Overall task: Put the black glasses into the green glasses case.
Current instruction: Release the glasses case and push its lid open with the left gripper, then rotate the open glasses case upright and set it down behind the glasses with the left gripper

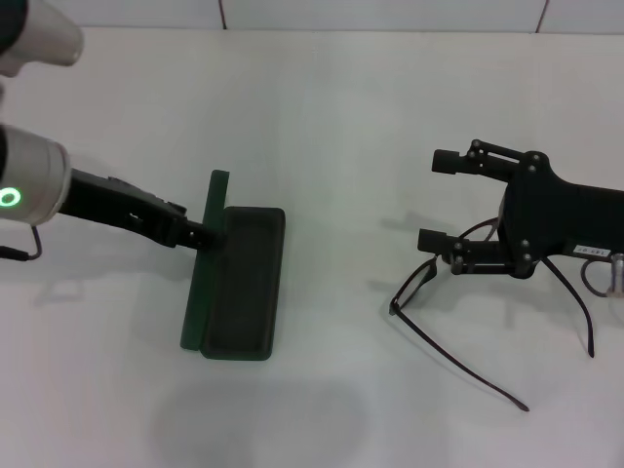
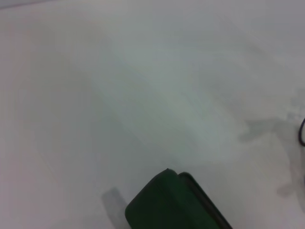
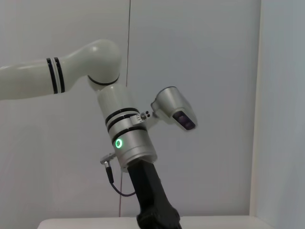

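The green glasses case (image 1: 244, 288) lies open at centre-left of the white table, its lid (image 1: 207, 258) standing upright along its left side. My left gripper (image 1: 205, 234) reaches in from the left and is shut on the lid's upper part. One end of the case also shows in the left wrist view (image 2: 171, 205). The black glasses (image 1: 414, 285) lie on the table at the right, temple arms (image 1: 468, 375) unfolded and pointing toward me. My right gripper (image 1: 429, 200) is open, and its lower finger (image 1: 434, 240) is right over the frame.
The white table (image 1: 331, 117) runs back to a pale wall. The right wrist view shows only my left arm (image 3: 128, 138) against the wall. A thin dark edge of the glasses shows in the left wrist view (image 2: 301, 131).
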{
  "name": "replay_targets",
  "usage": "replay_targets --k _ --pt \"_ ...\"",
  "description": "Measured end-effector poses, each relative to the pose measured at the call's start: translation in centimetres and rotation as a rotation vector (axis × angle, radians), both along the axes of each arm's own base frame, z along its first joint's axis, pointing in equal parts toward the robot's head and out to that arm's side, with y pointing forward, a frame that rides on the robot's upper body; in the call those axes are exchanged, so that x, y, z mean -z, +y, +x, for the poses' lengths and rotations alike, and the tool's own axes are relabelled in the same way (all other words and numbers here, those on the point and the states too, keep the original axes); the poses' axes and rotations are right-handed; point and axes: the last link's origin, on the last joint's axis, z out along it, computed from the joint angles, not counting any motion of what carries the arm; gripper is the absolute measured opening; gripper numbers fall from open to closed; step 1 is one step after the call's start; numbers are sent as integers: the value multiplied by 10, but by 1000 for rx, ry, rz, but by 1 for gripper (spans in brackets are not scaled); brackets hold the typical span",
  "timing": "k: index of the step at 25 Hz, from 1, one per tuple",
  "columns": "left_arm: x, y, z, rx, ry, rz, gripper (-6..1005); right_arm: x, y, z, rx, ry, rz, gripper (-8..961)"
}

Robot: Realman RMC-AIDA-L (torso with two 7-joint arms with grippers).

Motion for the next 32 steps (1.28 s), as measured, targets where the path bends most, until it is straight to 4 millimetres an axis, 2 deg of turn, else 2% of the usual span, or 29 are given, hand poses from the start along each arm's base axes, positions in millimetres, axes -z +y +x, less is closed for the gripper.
replay_targets --k 8,18,24,28,32 --pt "14 6 10 -10 111 -31 770 0 1 -1 1 7 6 800" --pt "17 10 14 -24 172 -8 766 2 1 0 9 0 8 793" --pt "16 11 15 -26 178 -5 582 3 -8 1 -41 -26 -49 789" --pt "16 12 17 1 189 -21 392 2 -20 2 -117 -64 -121 787" --pt "13 19 28 58 198 -18 272 8 -32 2 -185 -102 -205 784"
